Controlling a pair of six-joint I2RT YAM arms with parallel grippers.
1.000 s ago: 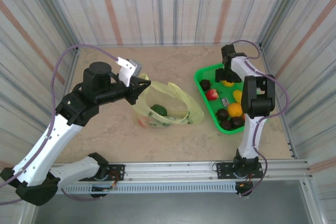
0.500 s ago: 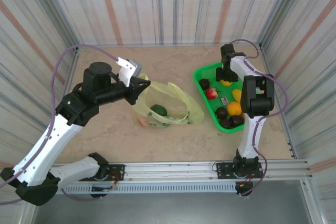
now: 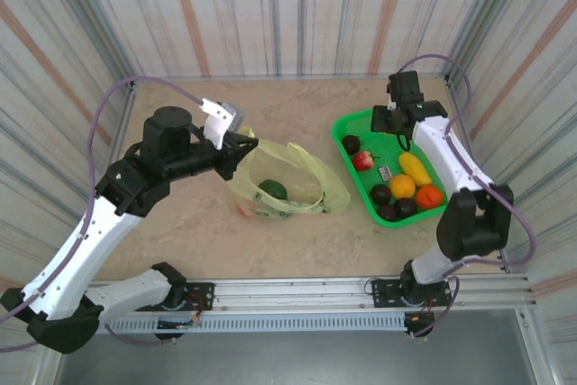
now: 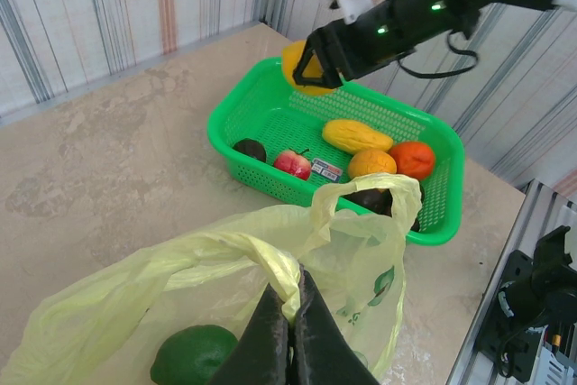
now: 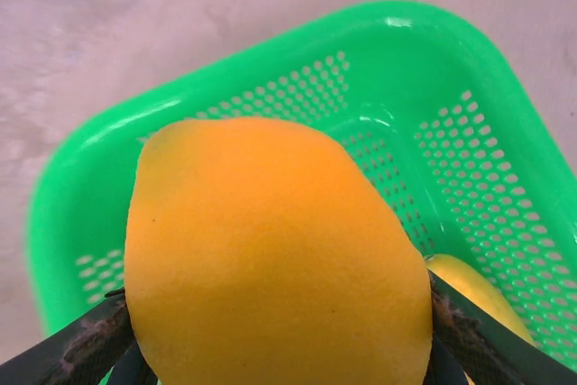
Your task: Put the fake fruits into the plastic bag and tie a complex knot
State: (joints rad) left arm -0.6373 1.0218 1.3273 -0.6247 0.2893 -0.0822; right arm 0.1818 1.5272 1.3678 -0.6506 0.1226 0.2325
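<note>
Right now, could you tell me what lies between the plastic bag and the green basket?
Top external view: just a narrow strip of bare table between plastic bag and green basket.

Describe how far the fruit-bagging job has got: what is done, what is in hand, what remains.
Done: a green fruit lies in the plastic bag, whose edge the left end effector pinches shut. In hand: the right end effector grips a yellow-orange fruit above the green basket. Left: the remaining fruits in the basket; the bag is untied.
</note>
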